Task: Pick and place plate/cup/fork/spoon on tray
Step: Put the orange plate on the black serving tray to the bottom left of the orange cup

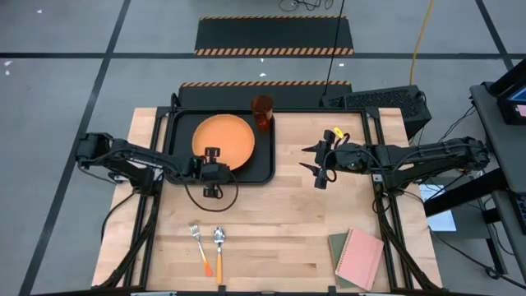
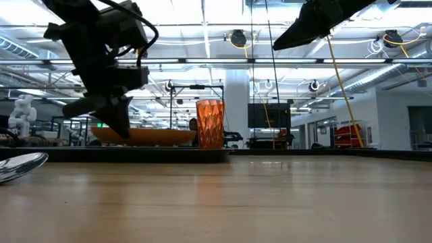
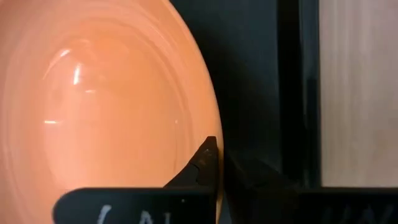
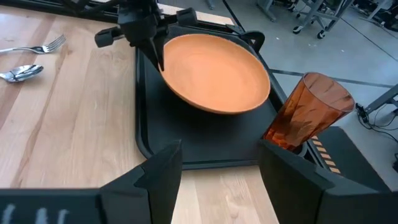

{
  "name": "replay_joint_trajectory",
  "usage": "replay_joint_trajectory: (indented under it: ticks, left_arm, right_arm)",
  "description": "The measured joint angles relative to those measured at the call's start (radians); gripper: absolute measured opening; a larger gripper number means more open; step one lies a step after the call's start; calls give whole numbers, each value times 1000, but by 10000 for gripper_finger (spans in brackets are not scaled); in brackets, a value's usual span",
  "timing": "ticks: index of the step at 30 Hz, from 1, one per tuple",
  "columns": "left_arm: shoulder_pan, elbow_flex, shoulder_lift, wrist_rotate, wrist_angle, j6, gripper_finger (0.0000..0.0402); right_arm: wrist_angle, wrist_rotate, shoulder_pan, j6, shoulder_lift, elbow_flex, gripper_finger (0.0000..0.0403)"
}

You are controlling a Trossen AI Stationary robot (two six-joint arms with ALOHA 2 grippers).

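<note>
from above, my left gripper (image 1: pixel 212 153) pinches the plate (image 1: pixel 223 140) rim on the tray (image 1: pixel 263 168); release comes next. fork (image 1: pixel 198 244) and spoon (image 1: pixel 219 249) wait on the table (image 1: pixel 279 222). right wrist view: right gripper (image 4: pixel 217 165) fingers wide, the cup (image 4: pixel 308 112) just ahead.

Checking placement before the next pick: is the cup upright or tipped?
Upright. The cup stands on its base in the tray's far right corner, beside the plate; the low view shows it vertical.
</note>
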State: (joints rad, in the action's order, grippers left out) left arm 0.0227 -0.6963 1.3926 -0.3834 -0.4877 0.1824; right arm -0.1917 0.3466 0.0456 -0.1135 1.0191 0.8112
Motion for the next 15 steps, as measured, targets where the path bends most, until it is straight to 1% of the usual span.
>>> replay_joint_trajectory:
  ticks: [4,6,12,15]
  left_arm:
    - [-9,22,0,11,32,13,18]
    - [-14,38,0,18,75,30,21]
    - [-30,64,0,47,122,48,7]
    - [-32,65,0,47,118,46,13]
  right_arm:
    - [0,0,0,0,0,0,203]
    - [0,0,0,0,0,0,203]
    - [0,0,0,0,0,0,203]
    - [0,0,0,0,0,0,203]
